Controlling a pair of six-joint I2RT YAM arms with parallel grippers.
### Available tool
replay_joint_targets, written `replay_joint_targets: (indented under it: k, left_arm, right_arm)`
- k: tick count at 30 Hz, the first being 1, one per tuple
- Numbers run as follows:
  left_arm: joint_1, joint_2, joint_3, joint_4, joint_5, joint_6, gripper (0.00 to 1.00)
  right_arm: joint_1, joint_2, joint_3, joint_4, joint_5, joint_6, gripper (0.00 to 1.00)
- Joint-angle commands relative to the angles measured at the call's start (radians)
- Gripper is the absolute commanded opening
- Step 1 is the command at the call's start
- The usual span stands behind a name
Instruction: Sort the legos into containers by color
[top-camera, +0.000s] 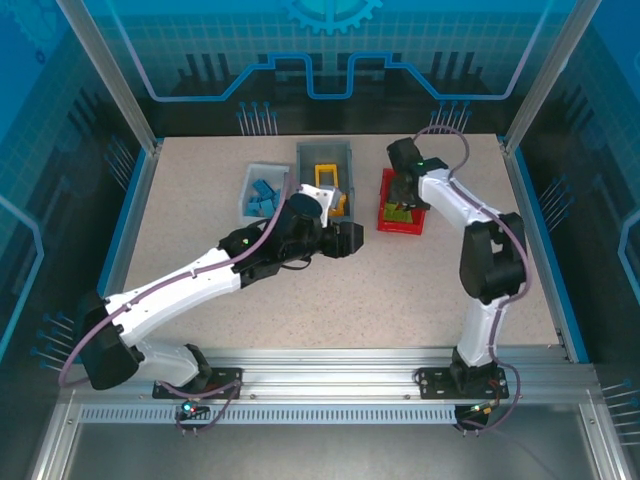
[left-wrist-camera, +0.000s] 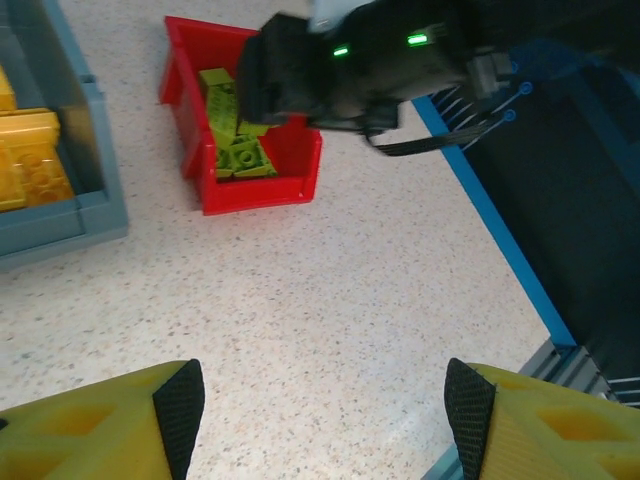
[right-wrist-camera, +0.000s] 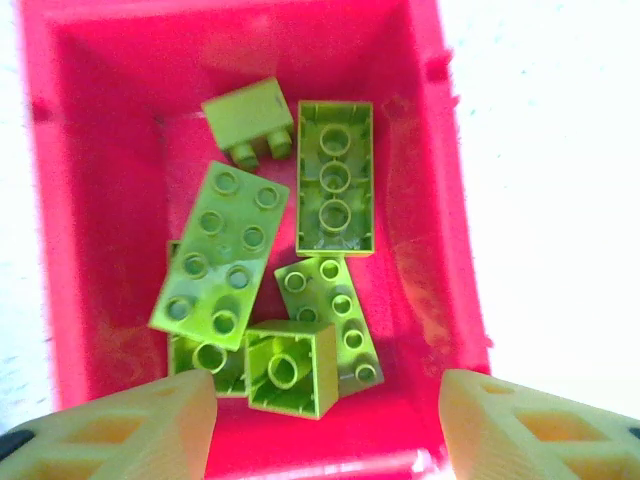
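Sorting stage, read left to right along the far edge of the speckled table (top-camera: 400, 290). Small white plastic bin (top-camera: 247, 190): blue studded bricks (top-camera: 266, 193). Larger dark grey plastic bin (top-camera: 325, 150), just beside it: yellow bricks, among them a square yellow frame (top-camera: 327, 177). Left gripper (left-wrist-camera: 322, 415), on the near side of the grey bin: jaws wide apart, nothing between them. Red plastic bin (top-camera: 386, 203), toward the right edge: lime green bricks, with the right gripper (right-wrist-camera: 325, 400) above them, jaws apart and touching no brick. Long lime brick (right-wrist-camera: 335, 178): flat, hollow underside up, long axis parallel to the bin wall beside it. Eight-stud lime brick (right-wrist-camera: 220, 255): studs up, propped on others, axis slightly off that line. Lime cube (right-wrist-camera: 290, 368): underside up, below the jaws. No loose brick shows on the bare table, though the left arm hides part of it. The sort appears finished or nearly so.
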Motion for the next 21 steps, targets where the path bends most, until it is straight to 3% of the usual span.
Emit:
replay_joint_targets:
  k: [1,2,3,4,5,8,10,11,13,15,16,18,21]
  left_arm:
    - [0.064,-0.093,0.054,-0.156,-0.074,-0.047,0.71]
    - [0.107,-0.116,0.048,-0.2,-0.07,-0.068,0.73]
    - [0.168,-0.143,0.035,-0.248,-0.063,-0.094,0.76]
    - [0.235,-0.173,0.015,-0.295,-0.047,-0.125,0.91]
    - [0.31,-0.205,-0.004,-0.325,-0.024,-0.146,0.98]
    - [0.489,-0.343,-0.135,-0.343,-0.025,-0.123,0.99]
    - [0.567,-0.429,-0.222,-0.332,-0.076,-0.077,0.99]
    - [0.584,-0.452,-0.249,-0.343,-0.151,-0.076,0.99]
    - [0.59,-0.476,-0.311,-0.374,-0.436,-0.152,0.99]
    - [0.593,-0.467,-0.39,-0.334,-0.666,-0.186,0.99]
    - [0.603,-0.457,-0.463,-0.195,-0.703,-0.057,0.99]
    - [0.606,-0.435,-0.619,0.156,-0.675,0.263,0.99]
    - [0.638,-0.347,-0.758,0.515,-0.617,0.477,0.99]
  right_arm:
    - [-0.012,-0.235,-0.076,0.021,0.014,-0.024,0.71]
    - [-0.013,-0.295,-0.121,0.046,0.022,-0.038,0.77]
    - [-0.015,-0.357,-0.175,0.082,0.024,-0.056,0.97]
    - [-0.02,-0.425,-0.242,0.124,0.02,-0.077,1.0]
    - [-0.026,-0.488,-0.304,0.159,0.019,-0.089,1.0]
    - [-0.036,-0.698,-0.508,0.263,0.066,-0.125,1.0]
    - [-0.031,-0.817,-0.611,0.279,0.18,-0.101,1.0]
    - [-0.029,-0.854,-0.643,0.256,0.268,-0.044,1.0]
    - [-0.04,-0.911,-0.755,0.313,0.374,-0.007,1.0]
    - [-0.093,-0.951,-0.919,0.587,0.218,-0.216,1.0]
    - [-0.121,-0.959,-1.007,0.739,0.135,-0.294,1.0]
    - [-0.148,-0.936,-1.104,0.903,0.11,-0.337,1.0]
    - [-0.193,-0.814,-1.086,0.889,0.045,-0.369,1.0]
